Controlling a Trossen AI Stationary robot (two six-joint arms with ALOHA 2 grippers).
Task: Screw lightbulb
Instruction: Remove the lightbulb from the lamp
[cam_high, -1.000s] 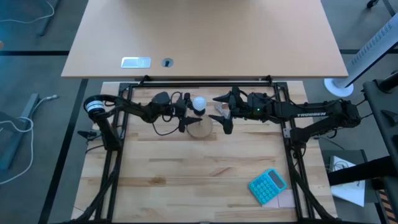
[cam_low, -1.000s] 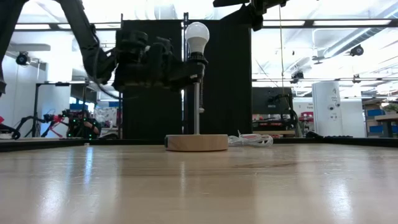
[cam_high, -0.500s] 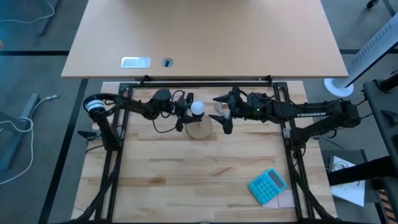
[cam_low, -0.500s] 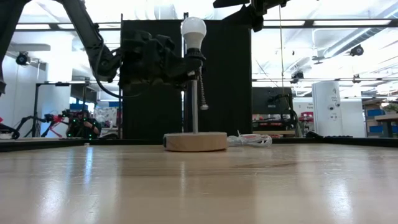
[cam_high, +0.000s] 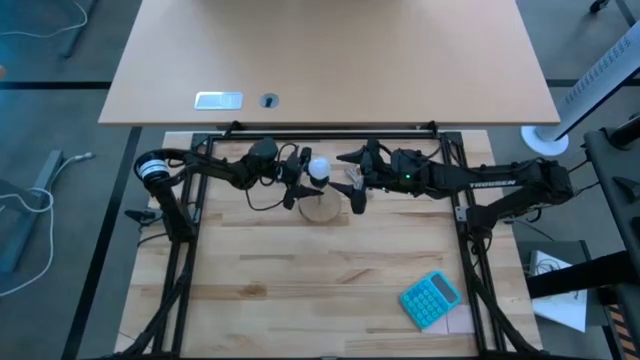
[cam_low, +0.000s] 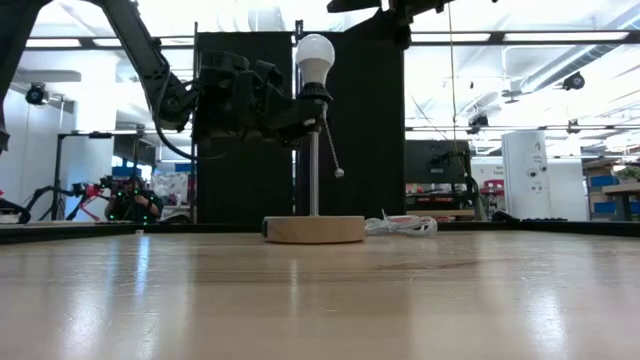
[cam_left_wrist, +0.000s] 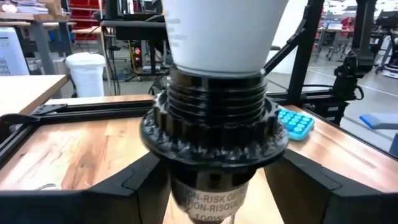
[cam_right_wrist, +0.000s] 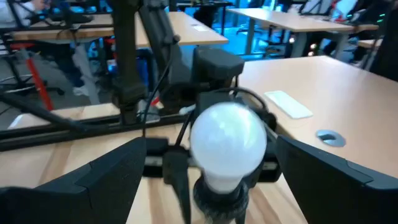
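lightbulb (cam_high: 319, 167) upright in black socket (cam_left_wrist: 214, 134), axis vertical | left gripper (cam_high: 292, 184) at its 9 o'clock, clamped on the socket | right gripper (cam_high: 354, 180) at its 3 o'clock, spread wide, near, not touching

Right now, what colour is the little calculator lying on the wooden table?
The small flat calculator is turquoise blue with pale keys, clearest in the high view.
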